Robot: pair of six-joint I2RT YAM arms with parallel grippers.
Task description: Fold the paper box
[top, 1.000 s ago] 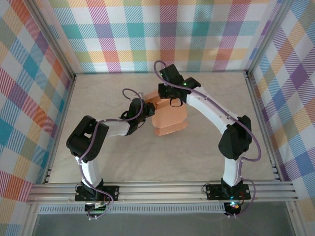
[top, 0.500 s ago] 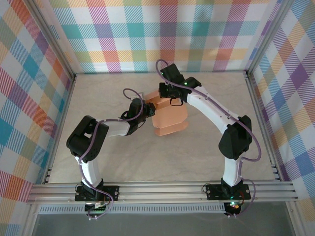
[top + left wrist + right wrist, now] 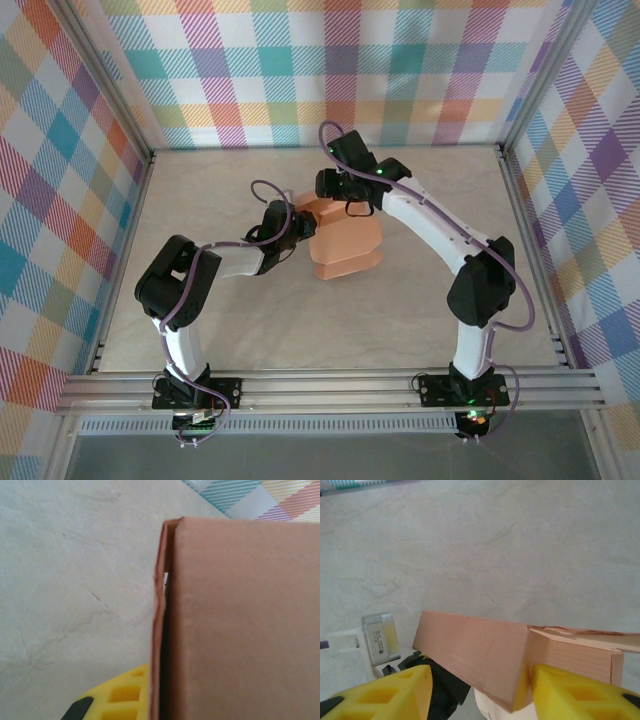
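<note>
Mid-fold, we pinch the box [image 3: 345, 240], at the worktop's [image 3: 250, 320] far middle, by its left wall in the closed left claw [image 3: 298, 227], the right claw [image 3: 477, 692] open astride its far corner, probably to press the next flap.

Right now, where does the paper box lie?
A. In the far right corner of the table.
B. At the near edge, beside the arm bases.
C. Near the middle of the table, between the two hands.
C: in the top view the paper box rests near the middle of the table, with the left hand at its left side and the right hand at its far edge.
</note>
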